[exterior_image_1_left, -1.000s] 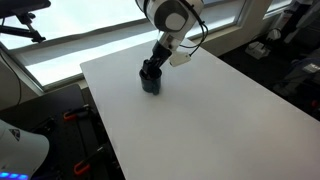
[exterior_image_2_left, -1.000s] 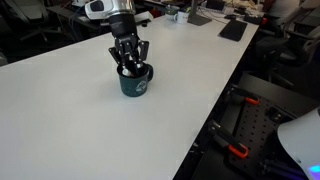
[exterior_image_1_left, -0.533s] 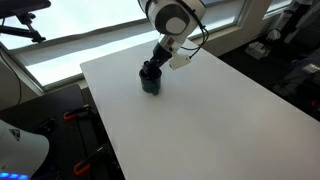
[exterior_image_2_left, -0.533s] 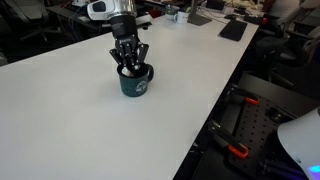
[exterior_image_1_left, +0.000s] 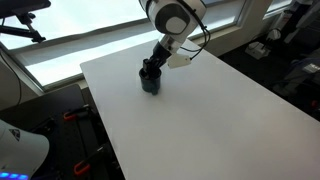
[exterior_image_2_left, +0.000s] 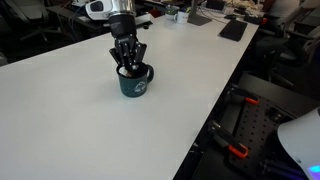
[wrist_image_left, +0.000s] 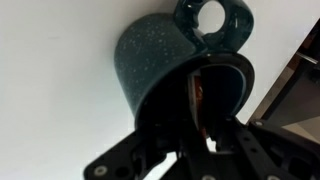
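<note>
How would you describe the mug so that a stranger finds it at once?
Find the large white table. On it stands a dark teal speckled mug, directly under the robot's gripper. Its ring handle and the black fingers dipping into it set it apart.

In both exterior views my gripper's (exterior_image_2_left: 128, 68) fingertips dip below the rim of the mug (exterior_image_2_left: 136, 84), and its wall hides them. In the wrist view the fingers (wrist_image_left: 150, 150) are dark, blurred shapes cut off by the lower edge; I cannot tell whether they pinch the wall or stand apart. A reddish streak (wrist_image_left: 198, 95) between them is too blurred to name. Beyond them, the mug's handle (wrist_image_left: 185, 15) is clipped by the top edge.
</note>
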